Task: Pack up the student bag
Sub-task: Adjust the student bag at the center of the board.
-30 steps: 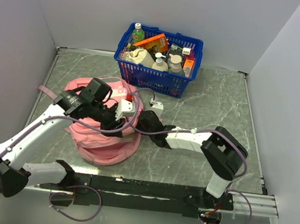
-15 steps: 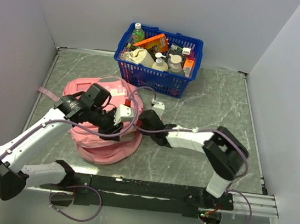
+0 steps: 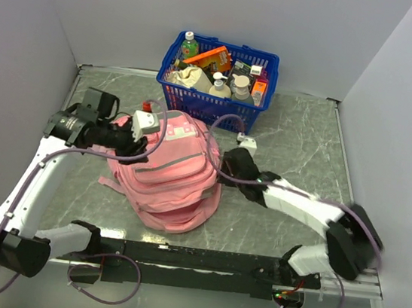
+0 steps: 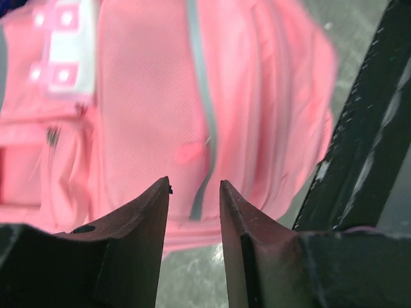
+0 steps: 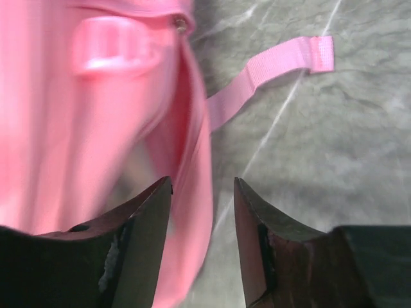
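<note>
Left claw and right claw stand half-open, flanking the student bag. We judge we're positioning it; next, open its zip.

The student bag, pink and blurred, filled the left of the frame, with a pink buckle at upper left. Its strap trailed to the upper right over the grey marbled worktop. At the bottom, the right hand had its dark fingers apart, a fold of bag fabric hanging in the gap.
</note>
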Robot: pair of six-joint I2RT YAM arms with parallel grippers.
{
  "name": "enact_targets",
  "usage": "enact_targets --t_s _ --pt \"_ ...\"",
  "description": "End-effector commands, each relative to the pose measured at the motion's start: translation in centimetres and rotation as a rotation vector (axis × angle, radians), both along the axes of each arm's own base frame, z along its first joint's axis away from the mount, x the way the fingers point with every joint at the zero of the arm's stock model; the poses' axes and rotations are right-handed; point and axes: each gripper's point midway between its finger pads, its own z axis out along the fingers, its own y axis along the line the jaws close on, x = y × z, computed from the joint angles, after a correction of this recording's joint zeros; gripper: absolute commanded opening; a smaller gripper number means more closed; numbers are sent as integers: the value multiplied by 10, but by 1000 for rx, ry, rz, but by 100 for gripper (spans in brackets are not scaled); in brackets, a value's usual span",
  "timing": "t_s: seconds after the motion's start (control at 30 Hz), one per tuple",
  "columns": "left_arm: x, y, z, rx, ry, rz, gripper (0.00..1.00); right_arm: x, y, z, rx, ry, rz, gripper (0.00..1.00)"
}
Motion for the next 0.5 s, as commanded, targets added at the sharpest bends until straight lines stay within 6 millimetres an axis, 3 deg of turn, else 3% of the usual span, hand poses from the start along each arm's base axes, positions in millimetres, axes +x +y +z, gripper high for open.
enact_targets --t_s 0.0,0.03,0.07,0.1,0.17,0.2,0.27,0.3,0.33,0.4,0.43,0.47 --pt "-13 34 -26 88 -12 -22 41 -45 6 79 152 -187 94 50" --pt "-14 37 -32 97 -6 -25 41 -58 9 100 196 -242 124 51" --pt "-16 40 -43 105 17 -30 40 -70 15 104 207 -252 168 52" --pt "-14 46 -47 111 14 -29 40 -96 34 109 227 -253 264 52" --pt "-12 48 -57 99 36 -44 41 -120 51 109 241 -235 337 49" --pt "-8 55 -58 90 42 -24 41 -146 70 116 259 -226 430 48" --pt "-8 56 -62 66 41 -69 42 -171 96 107 237 -194 584 47" --pt "-5 66 -65 63 41 -45 43 -178 106 109 234 -179 623 47" --pt "-1 68 -67 69 23 -51 47 -184 117 93 187 -152 665 47" --pt "2 71 -77 89 -3 -79 55 -195 133 87 148 -173 778 48" --pt "4 72 -78 96 -24 -90 64 -200 139 73 96 -172 824 49" --pt "10 72 -77 107 -87 -102 67 -201 143 68 81 -178 834 52"
